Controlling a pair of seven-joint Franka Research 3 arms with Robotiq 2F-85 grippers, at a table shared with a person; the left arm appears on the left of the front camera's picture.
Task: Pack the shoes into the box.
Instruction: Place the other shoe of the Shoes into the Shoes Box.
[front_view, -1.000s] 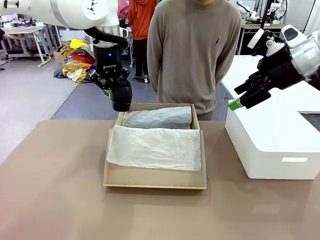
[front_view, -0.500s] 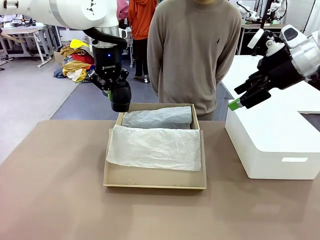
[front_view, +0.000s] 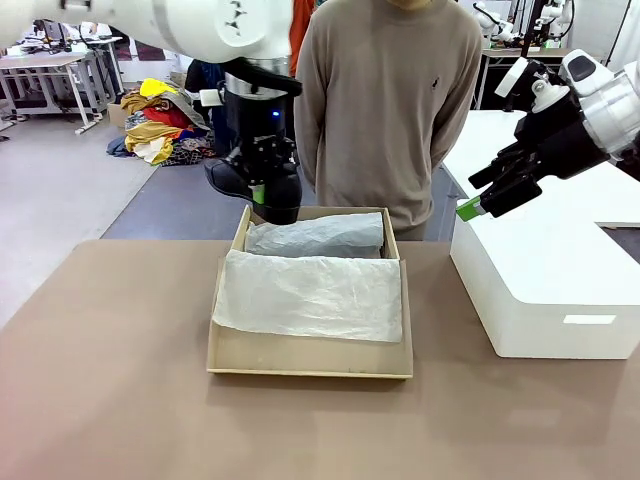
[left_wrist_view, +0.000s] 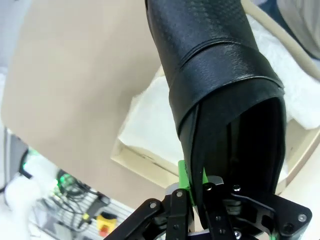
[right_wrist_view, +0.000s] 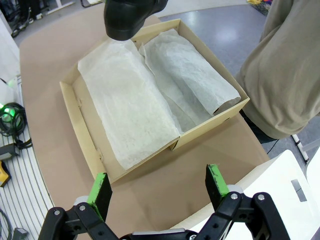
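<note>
Front camera faces twelve o'clock across the surface (front_view: 120, 400). Both wrist cameras look down on the box (right_wrist_view: 90, 122): left close, right farther, from two o'clock.

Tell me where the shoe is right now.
In the front view the shoe hangs heel-down from the left gripper, just above the box's far left corner, in front of the person.

Tabletop (front_view: 110, 380) left of and in front of the box (front_view: 310, 358) was bare, free to pass. Box top was open; a tissue bundle (front_view: 318, 236) filled the far half, a flat tissue sheet (front_view: 310, 295) the near half. Person (front_view: 390, 100) blocked the far edge. White block (front_view: 545, 290) stood near the right wall, leaving a gap. Left claw (left_wrist_view: 192, 182) with shoe (left_wrist_view: 220, 75) hung over the far-left corner.
</note>
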